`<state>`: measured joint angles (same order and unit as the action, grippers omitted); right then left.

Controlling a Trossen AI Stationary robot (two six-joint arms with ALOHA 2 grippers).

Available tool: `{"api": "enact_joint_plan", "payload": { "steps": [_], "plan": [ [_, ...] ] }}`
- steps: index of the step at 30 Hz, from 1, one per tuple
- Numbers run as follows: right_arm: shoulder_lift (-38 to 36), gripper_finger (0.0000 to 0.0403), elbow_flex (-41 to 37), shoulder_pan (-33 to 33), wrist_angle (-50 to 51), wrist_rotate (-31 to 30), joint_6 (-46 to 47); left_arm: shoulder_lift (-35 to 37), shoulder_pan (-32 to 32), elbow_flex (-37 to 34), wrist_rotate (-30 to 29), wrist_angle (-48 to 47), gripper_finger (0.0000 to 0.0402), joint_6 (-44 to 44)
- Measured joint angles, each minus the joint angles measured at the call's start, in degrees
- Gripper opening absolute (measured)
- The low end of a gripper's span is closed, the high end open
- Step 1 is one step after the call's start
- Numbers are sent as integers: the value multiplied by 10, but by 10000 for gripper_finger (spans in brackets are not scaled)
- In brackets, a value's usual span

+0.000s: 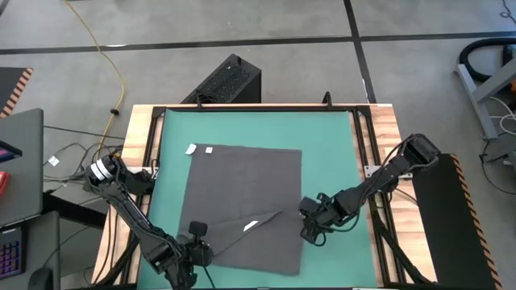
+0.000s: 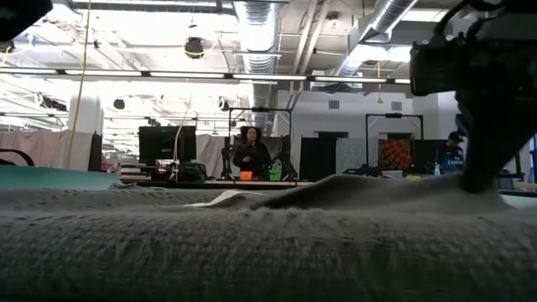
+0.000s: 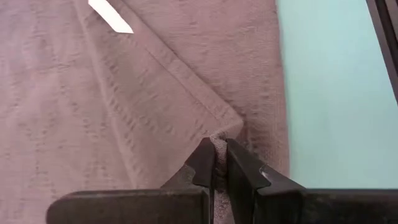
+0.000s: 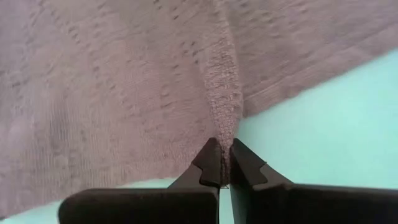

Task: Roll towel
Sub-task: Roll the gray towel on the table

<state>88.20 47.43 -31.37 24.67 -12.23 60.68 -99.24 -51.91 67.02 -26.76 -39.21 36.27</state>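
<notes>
The dark grey towel (image 1: 242,181) lies spread on the green mat (image 1: 330,137). A flap by its near left corner is folded over and shows a white tag (image 1: 250,225). A second white tag (image 1: 192,149) sits at its far left corner. My left gripper (image 1: 196,240) is shut on the towel at that folded corner. My right gripper (image 1: 310,228) is shut on the towel's right edge, toward the near end. In the low view the towel (image 2: 252,243) fills the foreground and rises in a ridge toward a dark arm at the right. My left gripper pinches a thin raised bit of the towel between its two fingers (image 3: 202,165), right beside the hemmed corner of the folded flap (image 3: 233,124). It slants down from the table's left. One layer or several, I cannot tell. The rest of the towel lies on the mat. My right gripper pinches the towel's right edge (image 4: 225,134) between its two fingers, slanting down from the table's right. The cloth is gathered into a narrow ridge (image 4: 221,81) that rises to the fingertips. The towel around it stays on the mat.
Bare mat lies between the towel and the wooden table frame (image 1: 387,129) on the far, left and right sides. A black box (image 1: 230,80) stands on the floor beyond the far edge. People and desks show in the room behind the table.
</notes>
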Motion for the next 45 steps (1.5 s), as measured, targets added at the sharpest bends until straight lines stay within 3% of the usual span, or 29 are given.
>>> {"api": "enact_joint_plan", "payload": {
  "steps": [7,12,19,25,35,45],
  "plan": [
    [-38,23,7,5,10,-23,5,34,3,0,-35,-24,6,2],
    [-46,23,57,26,44,-40,-39,59,9,0,-49,-38,6,12],
    [-44,23,156,90,158,-91,-119,129,37,0,-160,-143,5,117],
    [-44,23,191,144,225,-94,-169,194,92,0,-219,-212,5,138],
    [-44,23,235,187,321,-128,-222,262,144,0,-236,-310,4,137],
    [-44,23,241,250,327,-132,-271,253,214,0,-252,-348,4,105]
  ]
}}
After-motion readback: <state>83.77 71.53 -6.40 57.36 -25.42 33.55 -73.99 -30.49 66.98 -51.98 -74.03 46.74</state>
